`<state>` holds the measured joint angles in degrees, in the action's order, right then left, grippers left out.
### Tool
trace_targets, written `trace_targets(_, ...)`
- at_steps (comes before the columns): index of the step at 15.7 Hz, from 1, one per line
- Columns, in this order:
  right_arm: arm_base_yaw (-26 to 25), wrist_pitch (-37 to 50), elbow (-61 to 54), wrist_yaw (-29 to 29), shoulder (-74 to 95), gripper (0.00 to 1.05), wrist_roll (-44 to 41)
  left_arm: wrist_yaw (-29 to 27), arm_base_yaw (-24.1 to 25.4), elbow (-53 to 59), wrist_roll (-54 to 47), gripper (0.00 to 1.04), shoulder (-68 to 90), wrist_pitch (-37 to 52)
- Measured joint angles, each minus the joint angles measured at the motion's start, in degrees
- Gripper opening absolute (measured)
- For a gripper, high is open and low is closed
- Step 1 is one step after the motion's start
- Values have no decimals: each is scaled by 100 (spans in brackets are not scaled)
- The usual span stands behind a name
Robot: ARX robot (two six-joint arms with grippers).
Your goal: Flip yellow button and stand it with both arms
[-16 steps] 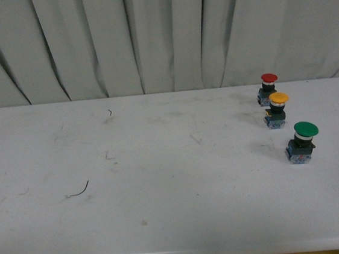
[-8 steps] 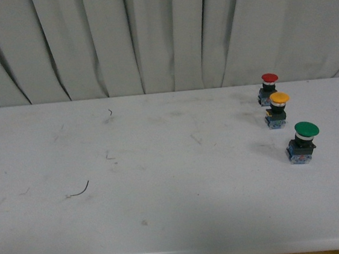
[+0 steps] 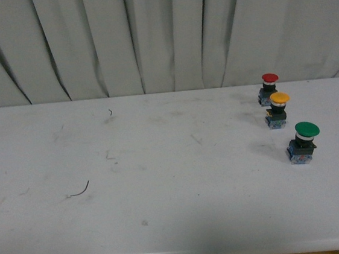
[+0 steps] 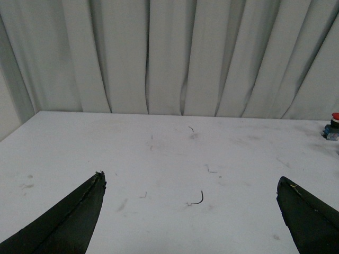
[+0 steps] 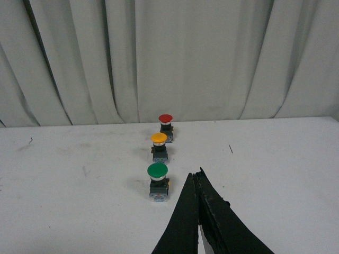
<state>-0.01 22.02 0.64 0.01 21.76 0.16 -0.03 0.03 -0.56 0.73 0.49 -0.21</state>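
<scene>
The small yellow-capped push-button (image 3: pixel 277 110) with black collar and blue-grey base stands cap-up at the white table's (image 3: pixel 164 194) far right, between the red-capped button (image 3: pixel 268 88) behind and the green-capped button (image 3: pixel 303 142) nearer, so I judge it set. My left gripper (image 4: pixel 190 222) gapes wide; my right gripper (image 5: pixel 198 177) is pressed closed, empty. No legible writing.

Matte black, pointed gripper fingers (image 4: pixel 63 225) (2 per wrist view)

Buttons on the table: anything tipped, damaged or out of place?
Nothing stands out. The red button, yellow button and green button all stand upright, cap up, in a row on the table's right side. The table carries only scuffs and a thin dark curl of debris.
</scene>
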Motion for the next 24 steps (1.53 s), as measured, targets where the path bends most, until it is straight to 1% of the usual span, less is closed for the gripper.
trace_targets(5, 0, -883, 0, 0, -868, 2, 0, 0, 0, 0, 0, 98, 0, 0)
trace_targets(8, 0, -1191, 0, 0, -1178, 2, 0, 0, 0, 0, 0, 98, 0, 0)
trace_targets(9, 0, -1497, 7, 2, -1377, 2, 0, 0, 0, 0, 0, 98, 0, 0)
trace_targets(10, 0, -2243, 2, -2, -1926, 2, 0, -2, 0, 0, 0, 98, 0, 0)
trace_targets(11, 0, -2114, 26, -4, -2157, 2, 0, 0, 0, 0, 0, 98, 0, -2)
trace_targets(12, -2, -2267, 2, -2, -2157, 2, 0, -2, 0, 0, 0, 98, 0, 0)
trace_targets(15, 0, -2225, 2, -2, -2155, 2, 0, 0, 0, 0, 0, 98, 0, 0)
trace_targets(17, 0, -2221, 2, -2, -2155, 14, -2, 0, 0, 0, 0, 98, 0, 2)
trace_targets(19, 0, -2221, 2, -2, -2155, 31, -2, 0, 0, 0, 0, 98, 0, 0)
trace_targets(21, 0, -2221, 2, -2, -2155, 58, -2, 0, 0, 0, 0, 98, 0, 0)
trace_targets(22, 0, -2221, 2, -2, -2155, 68, -2, 0, 0, 0, 0, 98, 0, 2)
trace_targets(23, 0, -2221, 2, -2, -2155, 83, -2, 0, 0, 0, 0, 98, 0, 0)
trace_targets(24, 0, -2221, 2, 0, -2155, 93, -2, 0, 0, 0, 0, 98, 0, 2)
